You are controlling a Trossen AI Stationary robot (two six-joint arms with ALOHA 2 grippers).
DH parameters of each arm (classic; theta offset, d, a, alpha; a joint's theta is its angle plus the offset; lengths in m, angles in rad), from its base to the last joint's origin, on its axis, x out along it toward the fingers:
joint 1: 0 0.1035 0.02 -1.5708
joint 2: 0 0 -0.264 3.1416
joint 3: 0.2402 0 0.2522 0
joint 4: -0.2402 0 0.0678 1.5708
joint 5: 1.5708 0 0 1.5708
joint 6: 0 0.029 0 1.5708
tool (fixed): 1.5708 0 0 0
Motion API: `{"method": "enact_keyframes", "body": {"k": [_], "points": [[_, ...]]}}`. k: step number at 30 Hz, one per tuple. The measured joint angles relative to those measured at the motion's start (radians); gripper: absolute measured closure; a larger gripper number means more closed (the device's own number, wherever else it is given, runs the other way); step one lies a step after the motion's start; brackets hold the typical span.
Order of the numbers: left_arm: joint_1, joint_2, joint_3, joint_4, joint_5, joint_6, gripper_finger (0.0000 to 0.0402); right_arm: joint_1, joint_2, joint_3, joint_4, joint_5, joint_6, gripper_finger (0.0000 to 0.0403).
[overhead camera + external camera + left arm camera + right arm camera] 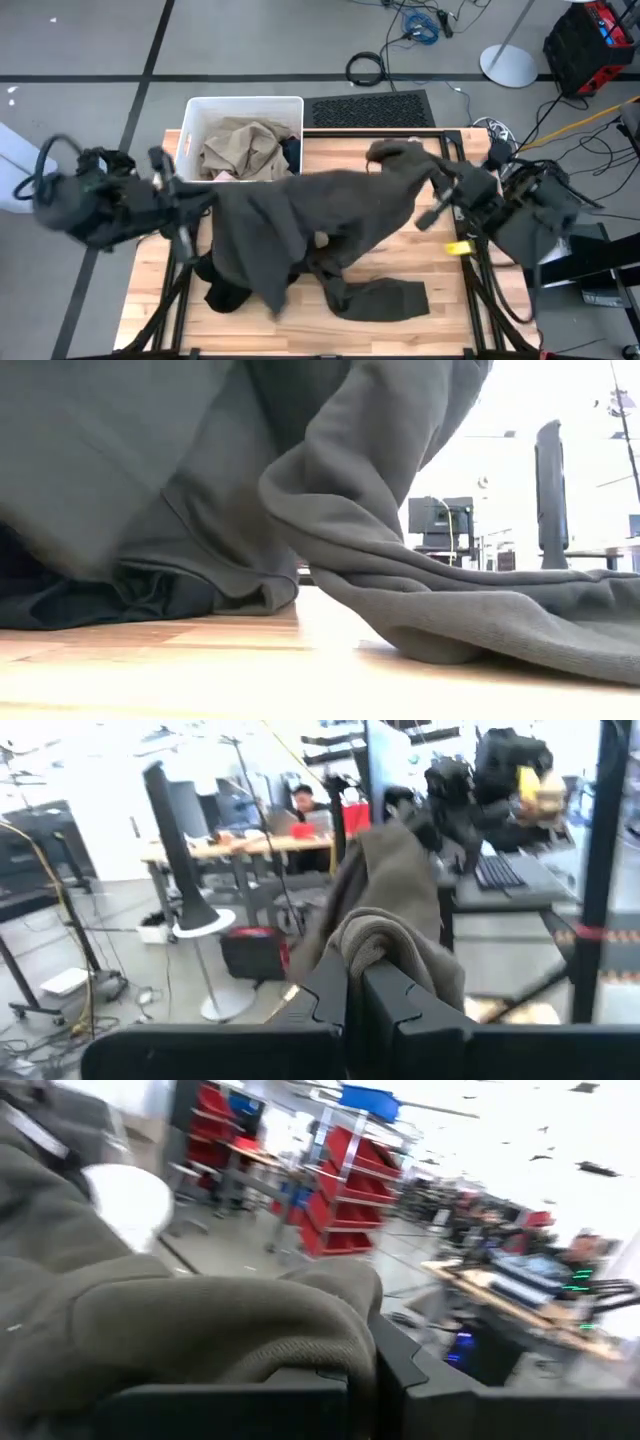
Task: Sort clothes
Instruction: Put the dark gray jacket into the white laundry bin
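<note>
A large olive-brown garment (pixel 320 215) hangs spread between my two grippers above the table's middle; its lower folds and one end (pixel 385 298) lie on the wooden table, as the low view (pixel 470 610) also shows. My left gripper (pixel 203 196) is shut on the garment's left edge. My right gripper (pixel 440 183) is shut on its right end. A black garment (pixel 225 292) lies under it at the near left. Tan-beige clothes (pixel 240 150) and a dark blue piece (pixel 291 153) lie in the white bin (pixel 190 120). My left gripper pinches a bunched fold of the olive-brown garment (pixel 375 945) between its two fingers (pixel 400 1005), coming level from the table's left. The cloth runs away from the fingers toward the other arm, lifted off the table there. My right gripper pinches a thick, rolled fold of the garment (pixel 250 1330) between its fingers (pixel 400 1365), coming from the table's right. The cloth bulges over the fingers and runs off toward the table's left, lifted there.
The white bin stands at the table's far edge, left of middle. A black mat (pixel 370 108) lies on the floor behind the table. A yellow tag (pixel 458 246) sits on the right arm. Bare wood shows at the near edge (pixel 250 680).
</note>
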Motion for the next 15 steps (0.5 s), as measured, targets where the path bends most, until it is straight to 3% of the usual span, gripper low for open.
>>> {"method": "enact_keyframes", "body": {"k": [5,8,11,15], "points": [[0.151,0.003,0.000,0.170,0.158,0.086,0.0393,-0.132,-0.021,-0.002,0.075,-0.005,-0.133,0.0403],[0.174,0.002,0.000,0.110,0.252,0.032,0.0393,-0.175,-0.027,0.000,0.089,-0.068,-0.153,0.0403],[0.141,-0.006,0.000,-0.114,0.391,-0.108,0.0393,-0.147,-0.023,0.000,0.056,-0.293,-0.059,0.0403],[0.092,-0.014,0.000,-0.518,0.686,-0.468,0.0393,-0.104,0.006,-0.001,-0.129,-0.658,0.251,0.0403]]}}
